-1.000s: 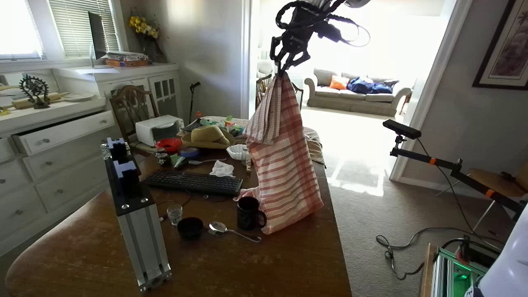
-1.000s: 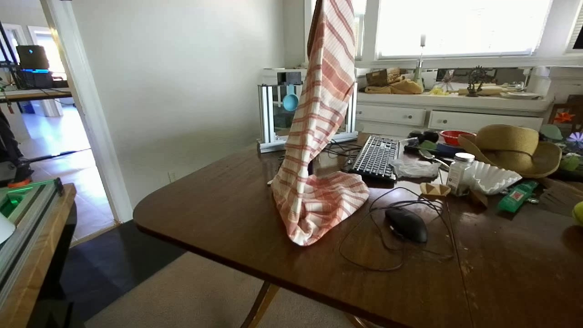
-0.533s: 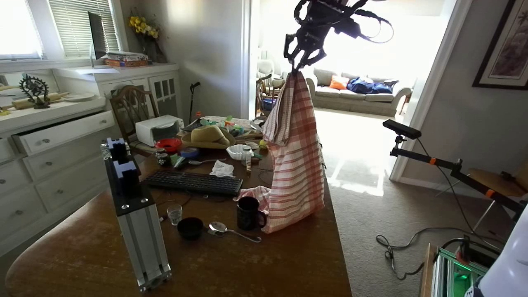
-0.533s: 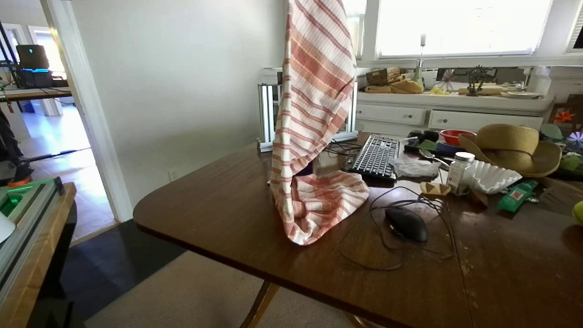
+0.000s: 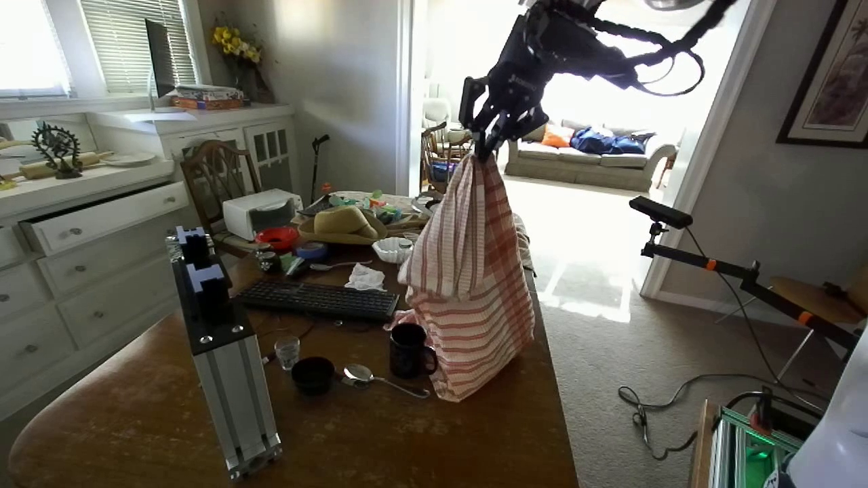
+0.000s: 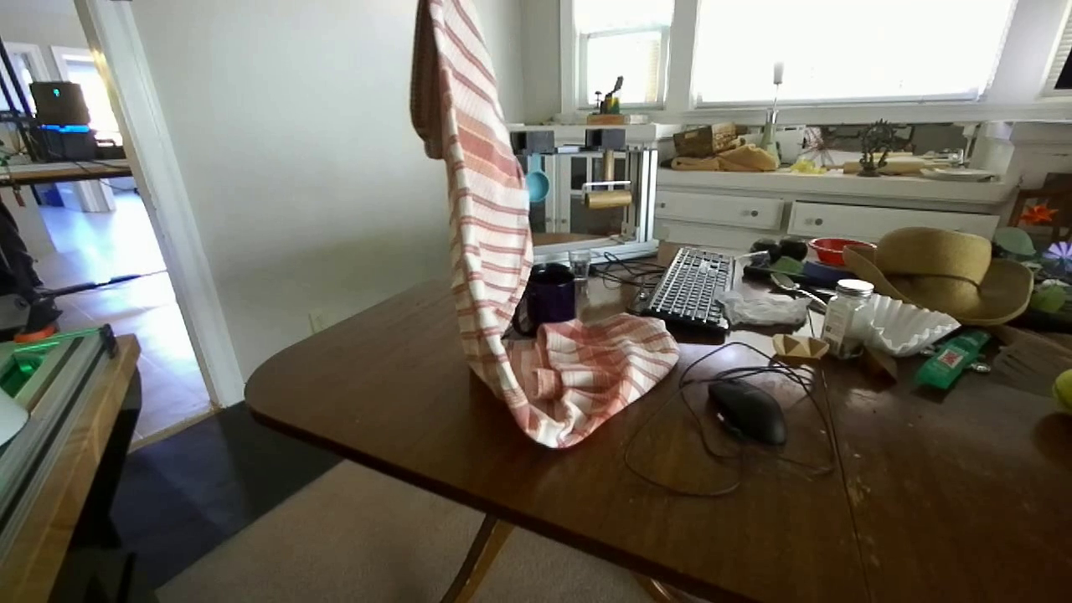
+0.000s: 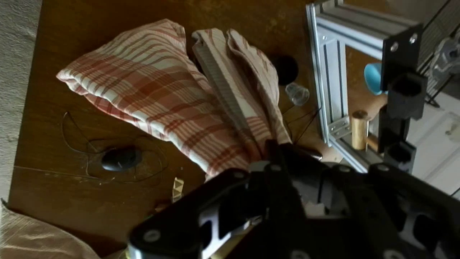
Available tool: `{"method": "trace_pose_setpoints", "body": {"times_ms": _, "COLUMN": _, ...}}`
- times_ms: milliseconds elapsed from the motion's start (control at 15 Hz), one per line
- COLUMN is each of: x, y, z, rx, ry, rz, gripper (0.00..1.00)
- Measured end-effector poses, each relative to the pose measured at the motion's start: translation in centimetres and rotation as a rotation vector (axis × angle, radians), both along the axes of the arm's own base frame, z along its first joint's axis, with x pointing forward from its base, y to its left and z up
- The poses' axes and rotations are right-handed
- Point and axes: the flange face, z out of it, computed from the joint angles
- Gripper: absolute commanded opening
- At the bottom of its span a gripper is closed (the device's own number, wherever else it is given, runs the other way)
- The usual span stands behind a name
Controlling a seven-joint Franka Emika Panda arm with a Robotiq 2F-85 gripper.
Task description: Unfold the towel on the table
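In an exterior view, the gripper point(image 5: 483, 150) has its fingers together, clamped on the bunched top of the red-and-white striped towel point(image 5: 485, 271), which hangs in folds down to the desk point(image 5: 420, 447); a doubled-over flap drapes across its upper part. A dark mug point(image 5: 409, 351) stands just beside the towel, in front of a little of it, and whether the two touch I cannot tell. A spoon point(image 5: 363, 373) lies near the towel's lower corner, while a black bowl point(image 5: 313, 375) and a clear glass point(image 5: 287, 352) sit farther from the towel. The keyboard point(image 5: 315, 300) has one end near the towel; the metal frame point(image 5: 234, 400) stands well apart from it. In an exterior view, the towel drops from the top edge, bends sharply where it reaches the desk and lies crumpled along its last stretch. A computer mouse point(image 6: 747, 412) rests near that crumpled end; a jar point(image 6: 847, 322) stands farther from the towel, and a white fluted dish point(image 6: 909, 327) farther still. The mug shows just behind the towel's hanging part. In the wrist view, the gripper grips the gathered cloth, and the towel fans out from it, one portion broad, the rest in narrow creases. The mouse lies to one side of the towel; the glass is on the opposite side, with the metal frame beyond.
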Motion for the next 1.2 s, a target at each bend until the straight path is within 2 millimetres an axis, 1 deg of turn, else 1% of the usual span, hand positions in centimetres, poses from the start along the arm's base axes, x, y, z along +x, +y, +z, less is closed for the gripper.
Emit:
{"method": "trace_pose_setpoints", "body": {"times_ms": 267, "x": -4.5, "y": 4.8, "z": -2.7, "rx": 0.021, "ry": 0.026, "rz": 0.159, "gripper": 0.02}}
{"method": "trace_pose_setpoints", "body": {"times_ms": 600, "x": -9.0, "y": 10.4, "z": -5.4, "rx": 0.055, "ry": 0.065, "rz": 0.38, "gripper": 0.02}}
{"method": "trace_pose_setpoints", "body": {"times_ms": 933, "x": -12.9, "y": 15.9, "z": -8.0, "rx": 0.049, "ry": 0.111, "rz": 0.536, "gripper": 0.02}}
{"method": "trace_pose_setpoints", "body": {"times_ms": 1067, "x": -14.0, "y": 17.6, "z": -9.1, "rx": 0.041, "ry": 0.112, "rz": 0.565, "gripper": 0.02}}
{"method": "trace_pose_setpoints", "body": {"times_ms": 1200, "x": -14.8, "y": 18.9, "z": -10.4, "rx": 0.032, "ry": 0.104, "rz": 0.583, "gripper": 0.02}}
